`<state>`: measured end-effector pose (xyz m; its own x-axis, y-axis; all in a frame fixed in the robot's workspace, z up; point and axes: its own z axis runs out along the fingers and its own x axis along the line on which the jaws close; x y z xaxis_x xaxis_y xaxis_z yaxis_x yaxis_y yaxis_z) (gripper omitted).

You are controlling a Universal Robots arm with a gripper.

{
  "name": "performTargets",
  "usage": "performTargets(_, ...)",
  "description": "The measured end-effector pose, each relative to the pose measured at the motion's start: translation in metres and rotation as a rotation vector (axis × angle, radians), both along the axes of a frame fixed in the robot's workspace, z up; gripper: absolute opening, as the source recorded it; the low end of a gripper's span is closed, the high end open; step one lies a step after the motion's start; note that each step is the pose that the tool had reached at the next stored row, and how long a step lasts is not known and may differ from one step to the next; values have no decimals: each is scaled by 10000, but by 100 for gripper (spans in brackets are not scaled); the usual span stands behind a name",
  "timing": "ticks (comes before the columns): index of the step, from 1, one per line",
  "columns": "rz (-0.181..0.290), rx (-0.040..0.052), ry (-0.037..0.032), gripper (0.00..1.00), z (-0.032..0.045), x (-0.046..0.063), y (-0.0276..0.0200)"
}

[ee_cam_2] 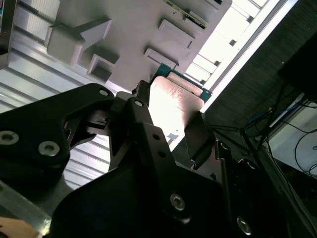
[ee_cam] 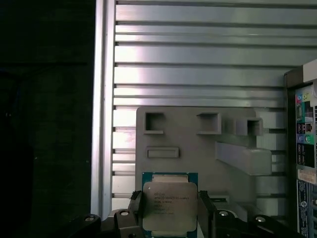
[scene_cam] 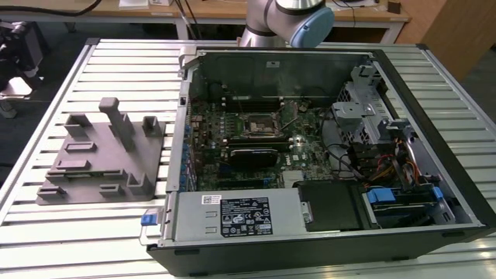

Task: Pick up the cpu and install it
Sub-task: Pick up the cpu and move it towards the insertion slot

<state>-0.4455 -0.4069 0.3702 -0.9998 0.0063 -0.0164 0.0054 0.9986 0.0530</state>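
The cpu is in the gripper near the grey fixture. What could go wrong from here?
1. The gripper holds the cpu by two opposite edges, so a jolt might tilt or drop it.
2. The case wall stands between the grey fixture and the socket. A low path may strike it.

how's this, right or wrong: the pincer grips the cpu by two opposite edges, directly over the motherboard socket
Wrong in one respect. The pincer does grip the cpu by two opposite edges, but it is over the grey fixture on the slatted table, not over the motherboard socket. The first wrist view shows this.
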Motion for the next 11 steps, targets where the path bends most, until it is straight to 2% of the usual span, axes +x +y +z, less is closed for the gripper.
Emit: performTargets(11,0,0,-32,53,303,0,6)
